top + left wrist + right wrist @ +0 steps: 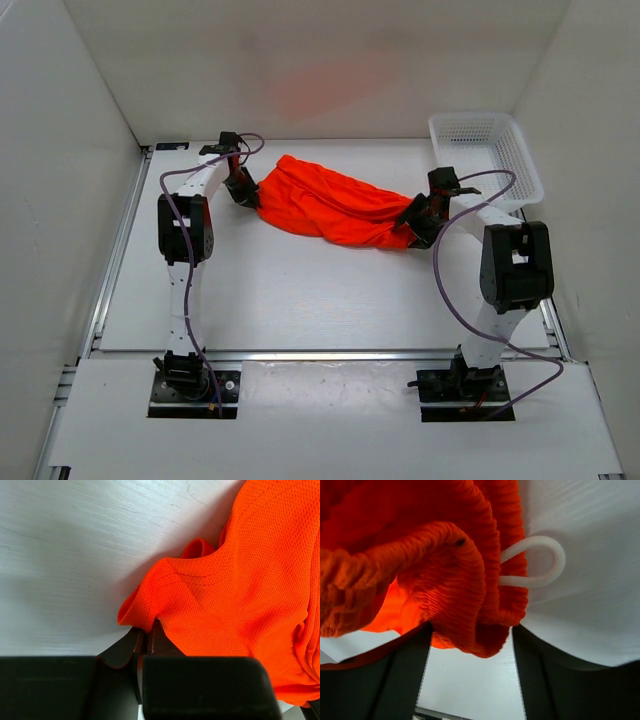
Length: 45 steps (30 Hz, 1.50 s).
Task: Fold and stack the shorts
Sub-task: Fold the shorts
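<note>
Orange shorts (335,208) stretched across far tabletop (300,290) between 2 arms. Left end effector (243,190) clamped on hem corner; right end effector (418,222) closing on gathered waistband beside white drawstring (540,562).

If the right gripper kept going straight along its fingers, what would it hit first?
The shorts: the right gripper has the gathered waistband bunched between its fingers already, so more cloth comes first, with the white drawstring loop just beside it. Beyond that probably the table, though depth is unclear.
</note>
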Available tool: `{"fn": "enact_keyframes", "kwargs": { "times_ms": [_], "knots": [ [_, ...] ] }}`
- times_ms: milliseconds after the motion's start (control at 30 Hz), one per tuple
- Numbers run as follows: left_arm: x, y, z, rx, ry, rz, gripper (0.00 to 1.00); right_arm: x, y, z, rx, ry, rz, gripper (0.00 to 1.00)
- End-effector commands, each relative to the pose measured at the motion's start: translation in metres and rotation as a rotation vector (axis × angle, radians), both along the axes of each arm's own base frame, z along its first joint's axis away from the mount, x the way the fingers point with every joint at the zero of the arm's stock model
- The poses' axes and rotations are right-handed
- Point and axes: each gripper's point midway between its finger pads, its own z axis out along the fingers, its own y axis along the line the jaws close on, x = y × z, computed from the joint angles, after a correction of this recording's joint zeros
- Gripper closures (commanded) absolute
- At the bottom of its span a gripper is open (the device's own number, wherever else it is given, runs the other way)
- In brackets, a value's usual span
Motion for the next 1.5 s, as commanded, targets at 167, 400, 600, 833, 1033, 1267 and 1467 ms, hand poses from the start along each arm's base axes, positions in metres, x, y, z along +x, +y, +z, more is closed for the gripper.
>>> {"fn": "enact_keyframes", "kwargs": {
  "times_ms": [167,400,600,833,1033,1267,1467],
  "knots": [
    [0.021,0.010,0.064,0.000,-0.150,0.026,0.89,0.032,0.011,-0.005,-0.031,-0.070,-0.010,0.79],
    [0.029,0.051,0.112,-0.041,-0.236,0.088,0.89,0.066,0.014,0.059,-0.093,-0.182,0.047,1.00],
    [-0.010,0.068,0.126,0.008,-0.219,0.096,0.89,0.047,0.011,0.082,-0.103,-0.193,0.097,1.00],
    [-0.120,0.081,0.095,0.093,-0.062,0.136,0.89,-0.045,0.006,0.043,-0.116,-0.067,0.157,1.00],
    [-0.200,0.074,0.068,0.076,0.048,0.185,0.55,-0.118,-0.005,0.008,-0.147,0.007,0.213,0.64],
    [-0.198,0.071,0.094,0.109,-0.023,0.169,0.00,-0.117,-0.023,0.046,-0.254,-0.092,0.228,0.13],
    [-0.165,0.032,0.127,0.109,-0.117,0.021,0.52,-0.096,-0.005,0.072,-0.272,-0.182,0.293,0.53]
  ]
}}
